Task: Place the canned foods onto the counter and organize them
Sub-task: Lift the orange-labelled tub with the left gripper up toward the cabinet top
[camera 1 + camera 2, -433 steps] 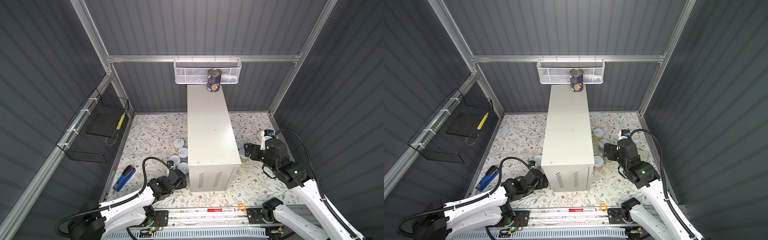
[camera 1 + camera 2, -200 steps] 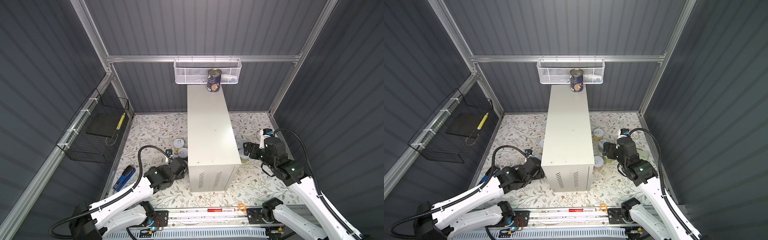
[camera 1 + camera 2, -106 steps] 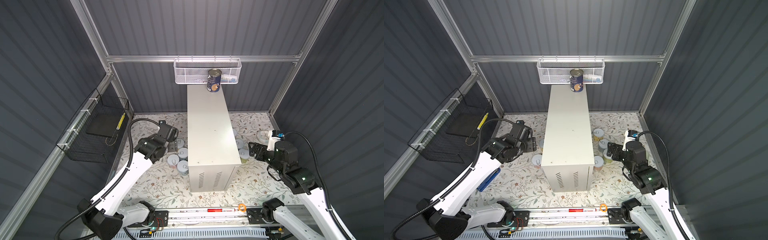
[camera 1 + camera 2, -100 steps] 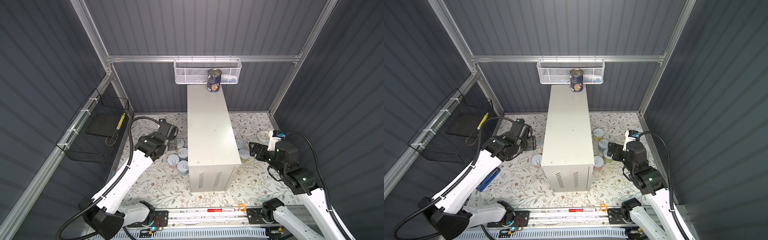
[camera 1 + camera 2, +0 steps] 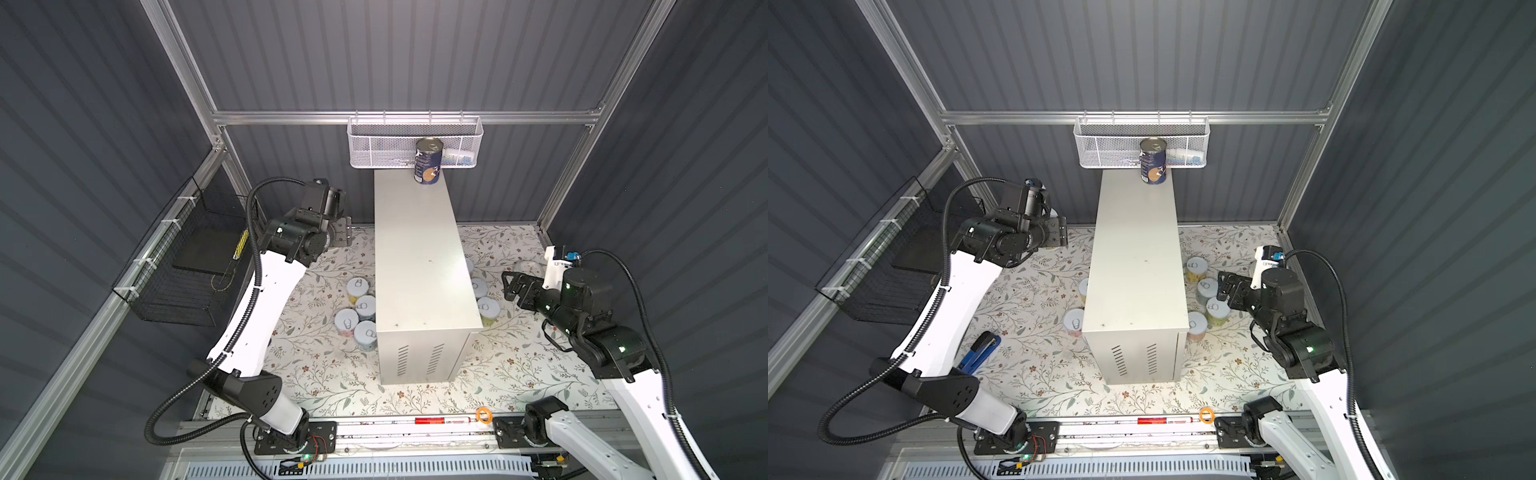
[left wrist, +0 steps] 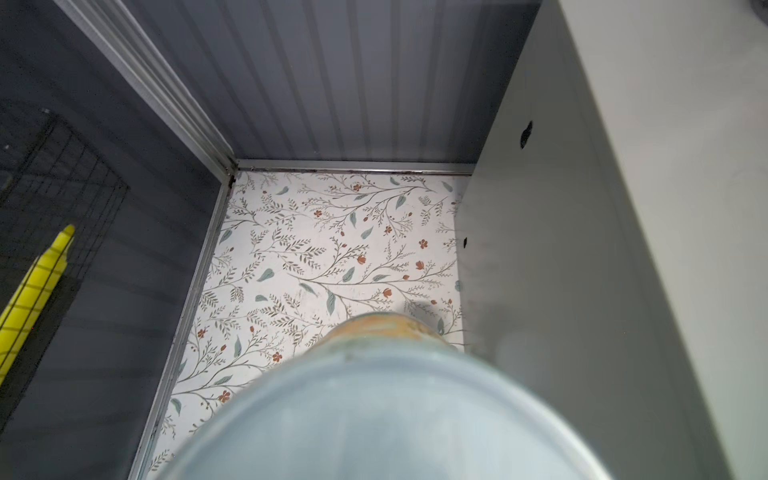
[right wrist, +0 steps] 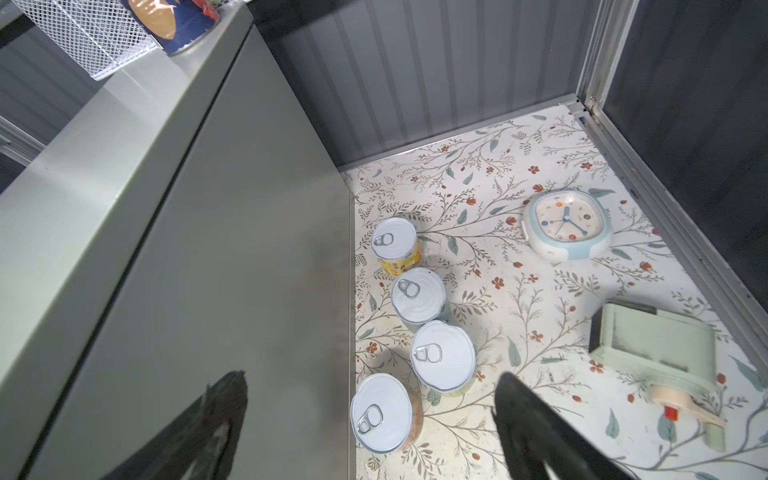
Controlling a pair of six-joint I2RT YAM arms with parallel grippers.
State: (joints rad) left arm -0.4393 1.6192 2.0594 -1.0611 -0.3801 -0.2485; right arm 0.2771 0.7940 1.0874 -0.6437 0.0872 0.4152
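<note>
Navy can (image 5: 428,162): tall, upright, on counter (image 5: 419,266) far end. White-lidded left cans (image 5: 359,309) x4 and right cans (image 7: 422,316) x4 on floor by counter sides. L gripper (image 5: 345,235) clamped on held can (image 6: 374,415), left of counter. R gripper (image 5: 508,286) spread, empty. Mesh basket (image 5: 374,145) behind counter: contents unclear.

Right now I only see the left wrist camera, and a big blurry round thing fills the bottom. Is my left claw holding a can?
Observer: Yes. A top view shows the left gripper shut on that can, near the far end of the counter, on its left side.
Operator: Is anything on top of the counter?
Observer: One navy can stands upright at the far end of the top.
Operator: What's my other claw doing?
Observer: The right gripper is open and empty, above a row of four cans standing to the counter's right.
</note>
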